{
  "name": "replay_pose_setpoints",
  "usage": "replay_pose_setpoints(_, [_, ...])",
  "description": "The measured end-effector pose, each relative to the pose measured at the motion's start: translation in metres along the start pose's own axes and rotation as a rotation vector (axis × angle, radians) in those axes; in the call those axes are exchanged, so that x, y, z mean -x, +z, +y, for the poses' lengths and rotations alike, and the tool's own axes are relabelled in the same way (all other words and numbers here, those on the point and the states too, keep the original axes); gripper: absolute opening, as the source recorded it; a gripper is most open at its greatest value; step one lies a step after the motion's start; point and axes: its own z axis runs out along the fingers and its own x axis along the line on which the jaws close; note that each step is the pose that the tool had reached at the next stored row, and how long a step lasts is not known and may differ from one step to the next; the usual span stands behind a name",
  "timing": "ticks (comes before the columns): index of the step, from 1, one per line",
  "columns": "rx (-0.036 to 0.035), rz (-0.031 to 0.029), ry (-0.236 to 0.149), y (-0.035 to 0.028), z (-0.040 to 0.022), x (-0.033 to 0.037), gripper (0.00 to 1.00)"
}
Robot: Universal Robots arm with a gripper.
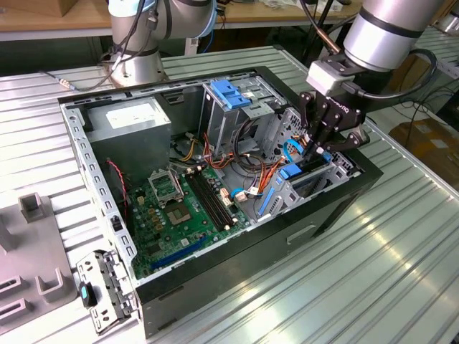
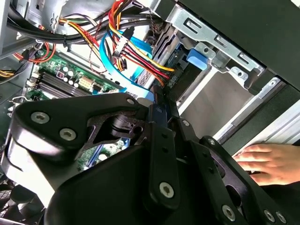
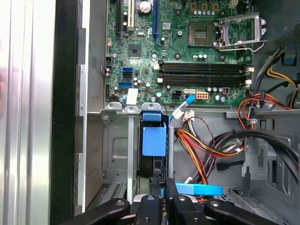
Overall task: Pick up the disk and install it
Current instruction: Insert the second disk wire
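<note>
The claw (image 1: 319,149) is being held narrow on the blue edge of the disk (image 3: 153,140), which is standing on edge in the drive bay (image 3: 117,154) of the computer case (image 1: 337,208). A jam is being risked if the disk is tilted against the bay rails, and beyond, the loose cables (image 3: 211,145) could be pinched.

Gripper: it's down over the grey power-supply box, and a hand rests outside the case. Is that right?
Not quite. In the exterior view the gripper is down at the drive cage, at the end of the case on the exterior view's right, far from the power-supply box. The hand does rest outside.
</note>
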Motion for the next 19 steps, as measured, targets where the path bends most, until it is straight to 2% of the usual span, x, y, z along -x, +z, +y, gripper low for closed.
replay_pose_setpoints(3, [0.0000, -0.0018, 0.000, 0.0000, 0.0000, -0.0001, 0.16])
replay_pose_setpoints(4, [-0.0001, -0.0053, 0.000, 0.0001, 0.0000, -0.0003, 0.16])
replay_pose_setpoints(5, [-0.0002, -0.0114, 0.000, 0.0001, 0.0000, -0.0003, 0.16])
replay_pose_setpoints(6, [-0.0002, -0.0135, 0.000, 0.0001, 0.0000, -0.0003, 0.16])
replay_pose_setpoints(19, [-0.0004, -0.0138, -0.013, 0.0028, -0.0001, -0.0016, 0.16])
